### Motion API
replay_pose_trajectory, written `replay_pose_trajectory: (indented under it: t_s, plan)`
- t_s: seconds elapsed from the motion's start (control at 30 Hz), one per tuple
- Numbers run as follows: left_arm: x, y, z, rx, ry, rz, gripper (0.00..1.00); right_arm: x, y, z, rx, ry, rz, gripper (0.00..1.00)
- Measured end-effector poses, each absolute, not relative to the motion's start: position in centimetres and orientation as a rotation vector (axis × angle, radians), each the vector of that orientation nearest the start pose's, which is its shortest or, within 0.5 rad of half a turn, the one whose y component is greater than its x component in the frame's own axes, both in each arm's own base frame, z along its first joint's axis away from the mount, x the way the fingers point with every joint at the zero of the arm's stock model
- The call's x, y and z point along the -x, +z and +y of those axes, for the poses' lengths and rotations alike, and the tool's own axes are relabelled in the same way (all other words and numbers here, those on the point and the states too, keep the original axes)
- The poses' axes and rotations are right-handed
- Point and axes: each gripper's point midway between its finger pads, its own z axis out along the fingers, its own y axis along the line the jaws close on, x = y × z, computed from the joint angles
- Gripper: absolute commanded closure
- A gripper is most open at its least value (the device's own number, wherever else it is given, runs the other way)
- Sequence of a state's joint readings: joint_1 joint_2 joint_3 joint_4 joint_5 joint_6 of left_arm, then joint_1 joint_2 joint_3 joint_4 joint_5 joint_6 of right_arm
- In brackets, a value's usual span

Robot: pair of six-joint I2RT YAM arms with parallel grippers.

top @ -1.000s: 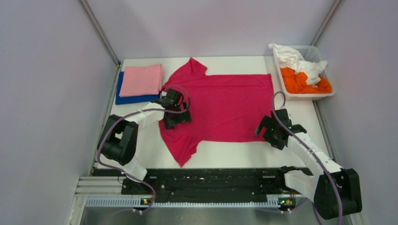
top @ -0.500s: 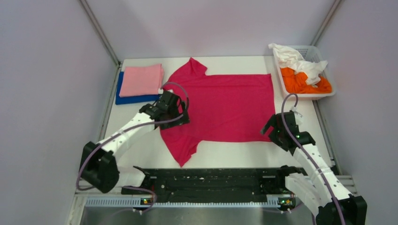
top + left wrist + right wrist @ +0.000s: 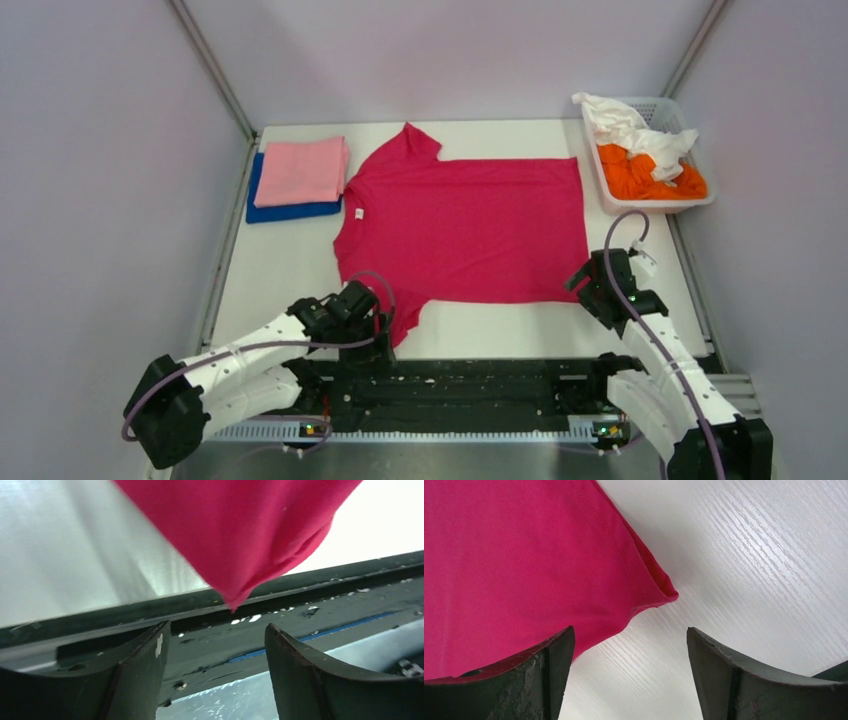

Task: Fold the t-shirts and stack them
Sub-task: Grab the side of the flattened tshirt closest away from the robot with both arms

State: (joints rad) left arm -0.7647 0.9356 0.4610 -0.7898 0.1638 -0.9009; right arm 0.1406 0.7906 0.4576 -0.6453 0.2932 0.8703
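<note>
White-walled enclosure with a pale wood-grain worktop, seen from above; twelve o'clock is the far edge and six o'clock is the black base rail that carries both arms.

A magenta-red t-shirt lies spread flat at the centre. Its collar points to nine o'clock and its hem to three o'clock. One sleeve reaches toward twelve o'clock, and the other sleeve reaches toward six o'clock.

At ten o'clock, a folded light pink t-shirt rests on a folded royal blue t-shirt, whose near and left edges show beneath it.

At two o'clock, a white slotted basket holds a crumpled white t-shirt over an orange t-shirt.

The left end effector sits low at seven o'clock, just beside the tip of the near sleeve. In its wrist view the left end effector is released: the jaws stand apart with nothing between them, and the sleeve tip hangs just ahead, over the rail.

The right end effector sits at four o'clock, at the near hem corner. In its wrist view the right end effector is likewise released. The hem corner lies flat on the worktop ahead of the spread jaws, ungripped.
</note>
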Motion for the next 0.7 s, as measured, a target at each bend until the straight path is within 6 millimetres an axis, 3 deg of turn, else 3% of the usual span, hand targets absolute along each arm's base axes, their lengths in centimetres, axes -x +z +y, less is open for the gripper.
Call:
replay_pose_trajectory:
  t_s: [0.07,0.2,0.33,0.53,0.7]
  plan:
    - [-7.0,2.5,-16.3,0.203,-0.593,3.005,0.39,-20.5,5.3,0.8,-0.999,0.046,2.271,0.23]
    - [-8.1,1.7,-17.4,0.265,-0.598,2.996,0.73,-20.5,5.2,0.6,-1.008,0.053,2.236,0.26]
    - [-8.4,0.7,-18.2,0.275,-0.57,3.046,1.0,-20.2,4.4,0.4,-1.02,0.043,2.232,0.32]
    - [-8.4,0.7,-19.3,0.239,-0.574,3.108,1.0,-20.4,3.2,0.5,-1.029,0.051,2.232,0.38]
    - [-10.2,1.9,-19.7,0.22,-0.593,3.003,1.0,-20.6,2.5,0.5,-1.04,0.048,2.23,0.47]
